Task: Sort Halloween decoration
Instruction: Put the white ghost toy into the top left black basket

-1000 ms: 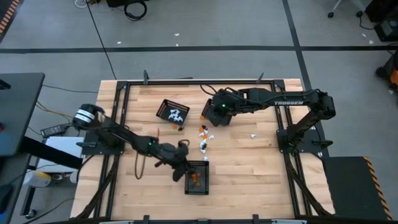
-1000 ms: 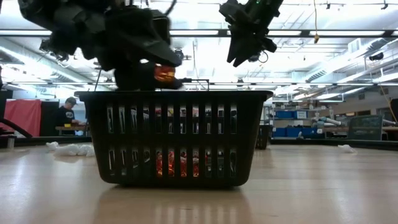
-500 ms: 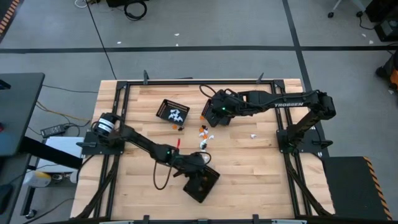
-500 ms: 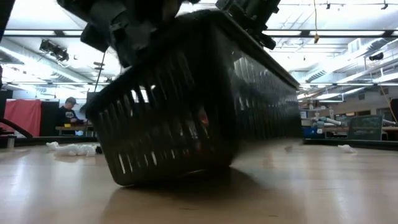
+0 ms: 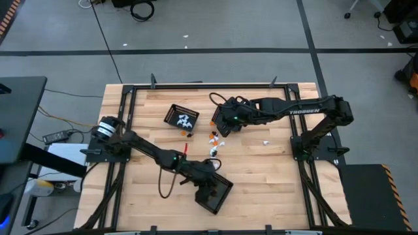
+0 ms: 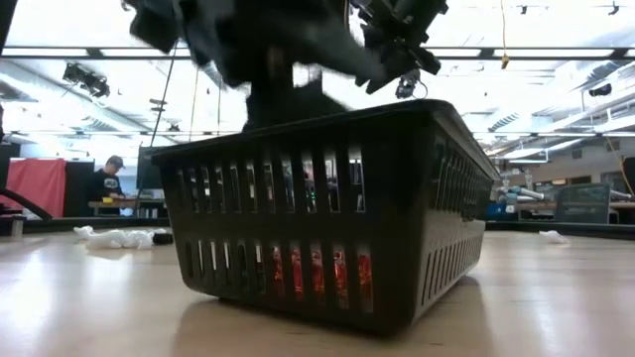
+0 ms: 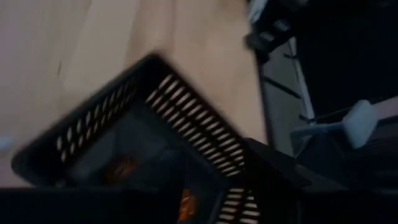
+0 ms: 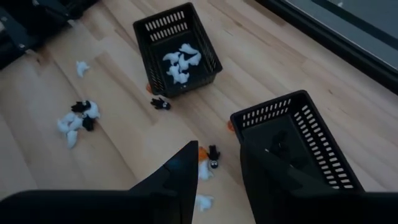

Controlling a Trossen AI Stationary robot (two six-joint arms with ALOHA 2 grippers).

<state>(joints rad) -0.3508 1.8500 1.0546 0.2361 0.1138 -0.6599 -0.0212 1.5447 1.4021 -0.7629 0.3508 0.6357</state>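
Note:
The Halloween decoration lies scattered mid-table [image 5: 214, 142] as tiny white, black and orange pieces [image 8: 78, 118]. The rest sits in three black mesh baskets: white pieces [image 5: 181, 117] [image 8: 177, 50], black pieces [image 8: 298, 143], and orange pieces [image 5: 215, 194] [image 6: 317, 238] [image 7: 124, 143]. My left gripper [image 5: 205, 178] is low over the orange basket's left side, open, with a stretch of the basket's wall [image 7: 236, 199] showing between its fingers. My right gripper [image 5: 222, 124] [image 8: 217, 168] hovers open beside the basket of black pieces, above loose trinkets [image 8: 208, 158]. My left gripper stands from above at the orange basket's left side, with the wall [image 7: 233, 198] between its two fingers. Whether a finger touches the wall cannot be told through the blur. The basket rests flat on the table.
A lone white piece [image 5: 266, 141] lies toward the table's right. The black frame rails [image 5: 196, 86] border the table. Bare wood shows at the near right [image 5: 274, 183] and the left [image 5: 140, 111]. A person [image 6: 107, 183] stands far off in the room.
My left gripper moved toward the table's right and near edge. The orange basket went with it: it tipped up on one edge, slid a little right and nearer, turned about, and now sits flat again at an angle. My right gripper barely moved.

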